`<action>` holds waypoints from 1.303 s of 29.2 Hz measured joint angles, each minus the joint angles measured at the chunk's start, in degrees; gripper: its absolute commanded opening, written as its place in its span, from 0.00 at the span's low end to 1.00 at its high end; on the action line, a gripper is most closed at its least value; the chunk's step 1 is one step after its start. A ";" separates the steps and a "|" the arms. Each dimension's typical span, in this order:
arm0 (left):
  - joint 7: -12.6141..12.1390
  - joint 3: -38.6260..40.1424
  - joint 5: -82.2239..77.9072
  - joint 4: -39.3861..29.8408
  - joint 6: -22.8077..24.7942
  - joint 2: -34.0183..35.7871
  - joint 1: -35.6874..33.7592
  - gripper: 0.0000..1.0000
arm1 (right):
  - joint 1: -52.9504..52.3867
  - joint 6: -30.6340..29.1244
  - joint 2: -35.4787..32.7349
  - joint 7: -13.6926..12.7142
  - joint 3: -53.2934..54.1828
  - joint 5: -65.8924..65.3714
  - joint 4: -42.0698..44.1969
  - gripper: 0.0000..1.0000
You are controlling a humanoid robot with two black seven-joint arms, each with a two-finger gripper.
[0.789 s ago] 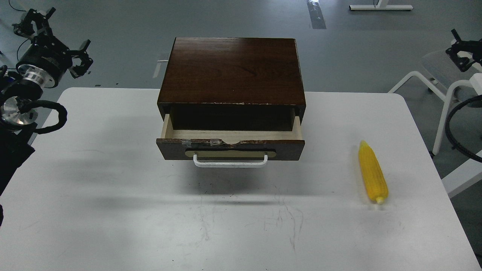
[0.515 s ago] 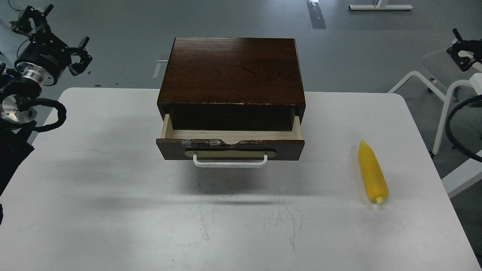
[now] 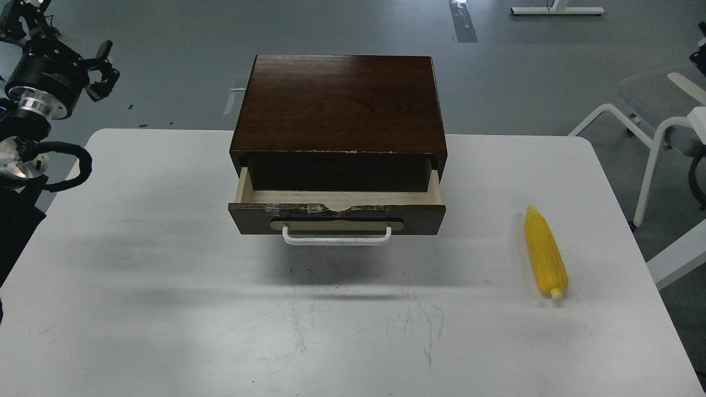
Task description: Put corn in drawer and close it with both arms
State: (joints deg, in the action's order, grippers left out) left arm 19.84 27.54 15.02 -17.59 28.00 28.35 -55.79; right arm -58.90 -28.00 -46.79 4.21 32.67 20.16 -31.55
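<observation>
Drawer [image 3: 336, 218] is pulled partly out of the cabinet [image 3: 339, 102], pale interior showing, nothing visible inside. Corn [image 3: 545, 252] lies on the table [image 3: 165, 309] well to the right of the drawer, stub end toward the robot, nothing touching it. Left gripper [image 3: 60, 41] is raised at far upper left off the table, fingers apart and holding nothing; right gripper [image 3: 700, 52] is barely in view at the right edge, finger state can't be told.
</observation>
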 measured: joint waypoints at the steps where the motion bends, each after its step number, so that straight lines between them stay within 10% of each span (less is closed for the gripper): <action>1: 0.00 -0.05 0.00 0.00 0.00 -0.08 0.16 0.98 | -0.81 0.00 -0.86 -0.03 -0.51 -1.51 -0.99 1.00; 13: 0.70 -0.05 0.01 -0.59 0.00 2.08 0.42 0.98 | -8.63 -0.04 -12.31 -0.71 -4.25 -42.13 -24.64 1.00; 23: 0.64 -0.56 -0.26 -0.68 0.00 2.16 0.34 0.98 | -8.81 0.00 -16.38 -6.44 -16.15 -72.78 -46.33 1.00; 38: 0.71 -0.39 -0.29 -0.82 0.00 1.64 -0.15 0.98 | -3.29 0.01 -16.49 -7.40 -28.79 -86.55 -50.79 1.00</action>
State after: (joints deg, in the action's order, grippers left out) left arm 20.55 27.15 14.74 -18.41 28.00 29.99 -55.94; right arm -62.19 -28.00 -63.28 -3.19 3.88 -66.39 -82.34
